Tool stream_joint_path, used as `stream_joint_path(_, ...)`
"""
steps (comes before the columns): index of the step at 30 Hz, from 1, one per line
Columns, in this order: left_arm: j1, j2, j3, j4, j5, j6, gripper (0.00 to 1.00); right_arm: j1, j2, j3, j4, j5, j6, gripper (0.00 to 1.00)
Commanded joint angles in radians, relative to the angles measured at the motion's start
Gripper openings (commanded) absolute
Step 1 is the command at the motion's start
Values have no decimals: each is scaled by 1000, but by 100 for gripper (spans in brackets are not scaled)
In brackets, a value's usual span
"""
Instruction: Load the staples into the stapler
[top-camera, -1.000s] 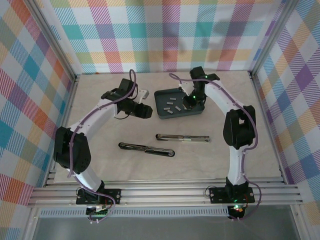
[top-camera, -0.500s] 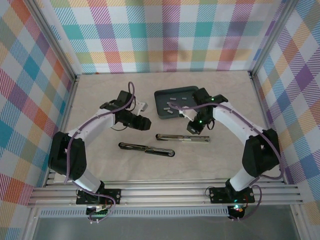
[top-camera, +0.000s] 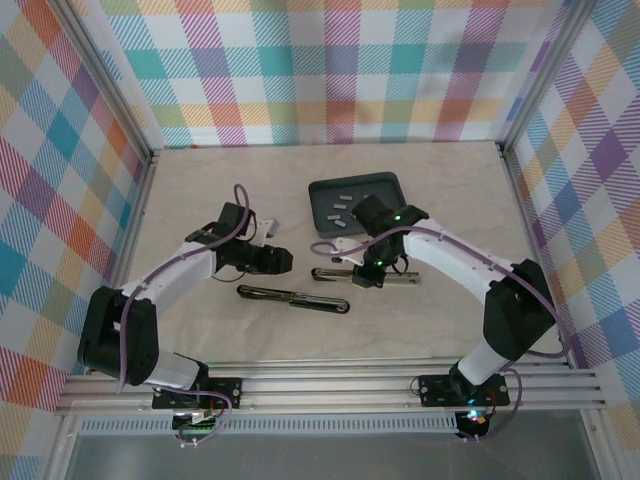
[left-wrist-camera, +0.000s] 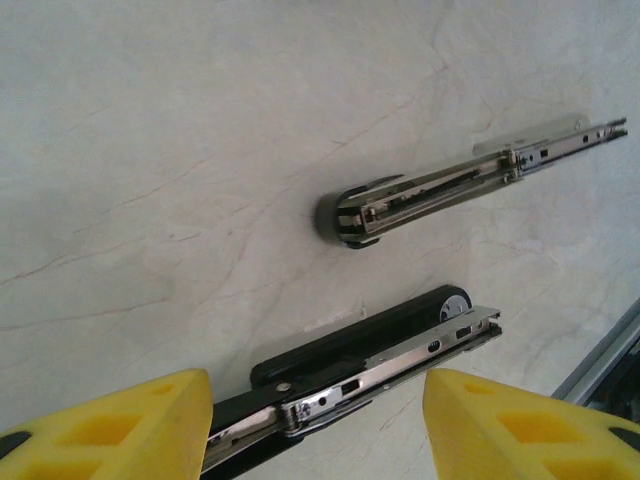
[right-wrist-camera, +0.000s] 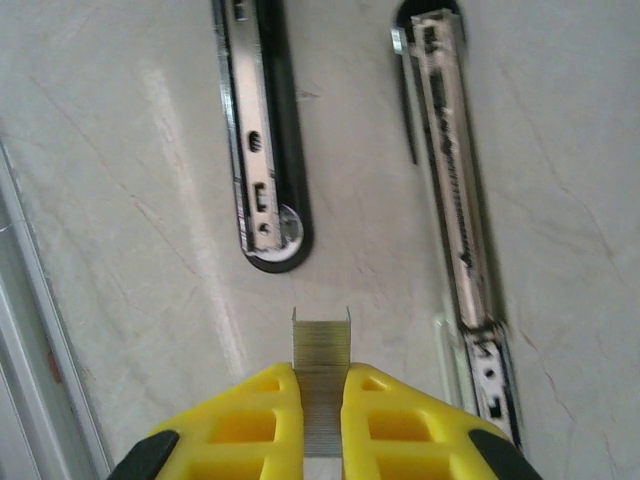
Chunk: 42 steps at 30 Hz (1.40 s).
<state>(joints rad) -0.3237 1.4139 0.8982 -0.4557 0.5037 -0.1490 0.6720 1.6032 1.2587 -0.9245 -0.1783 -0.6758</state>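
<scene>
Staple strip poised at the open stapler
The right hand (right-wrist-camera: 320, 388) pinches the staples (right-wrist-camera: 320, 345) by one end, right beside the far stapler (top-camera: 365, 276), leaving the strip free to meet its channel. The left hand (top-camera: 275, 259) hovers half open and empty just left of it, probably to steady it.

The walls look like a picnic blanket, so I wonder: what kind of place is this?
Probably a robot practice booth: plaid walls box in one table, a left arm and a right arm are bolted to a metal rail at its edge, and two opened staplers lie on it.
</scene>
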Motion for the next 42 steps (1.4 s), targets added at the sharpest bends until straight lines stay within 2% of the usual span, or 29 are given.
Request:
stream_joint_path(1, 43, -62, -36, 33, 13, -45, 59, 46, 49, 42, -11, -25, -53, 11)
stream_joint_path(9, 117, -126, -105, 47, -19, -80, 59, 129, 110, 79, -18, 5, -92, 10)
stream_joint_path(15, 163, -123, -143, 71, -11, -109, 60, 161, 155, 97, -6, -6, -51, 10)
stream_joint_path(26, 179, -113, -152, 72, -15, -112, 60, 176, 229, 123, 11, 39, 18, 10)
stream_joint_path(42, 181, -106, -142, 61, -25, -105, 60, 177, 260, 117, 18, 74, 15, 11)
